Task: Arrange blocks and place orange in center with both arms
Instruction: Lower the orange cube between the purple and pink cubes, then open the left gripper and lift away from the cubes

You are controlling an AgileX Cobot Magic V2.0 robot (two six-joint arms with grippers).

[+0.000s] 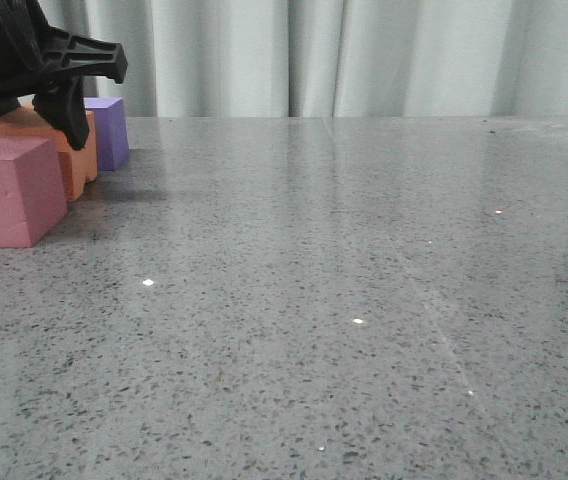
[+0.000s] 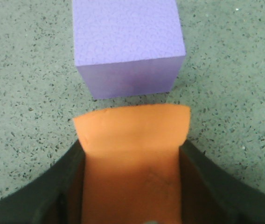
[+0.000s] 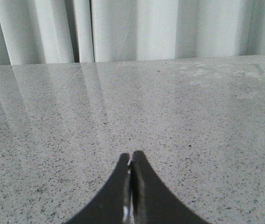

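Observation:
My left gripper (image 1: 52, 118) is shut on the orange cube (image 1: 39, 135) at the far left of the table. In the left wrist view its black jaws (image 2: 132, 154) squeeze the cube's sides, and the orange cube (image 2: 131, 125) bulges out ahead of them. The purple cube (image 1: 110, 130) stands just beyond the orange one, a narrow gap apart (image 2: 129, 46). The pink-red cube (image 1: 9, 192) stands on the near side of the orange one, at the left edge of the front view. My right gripper (image 3: 131, 161) is shut and empty, low over bare table; it does not show in the front view.
The grey speckled tabletop (image 1: 364, 300) stretches from the cubes to the right. A pale curtain (image 1: 364, 50) hangs behind the table's far edge.

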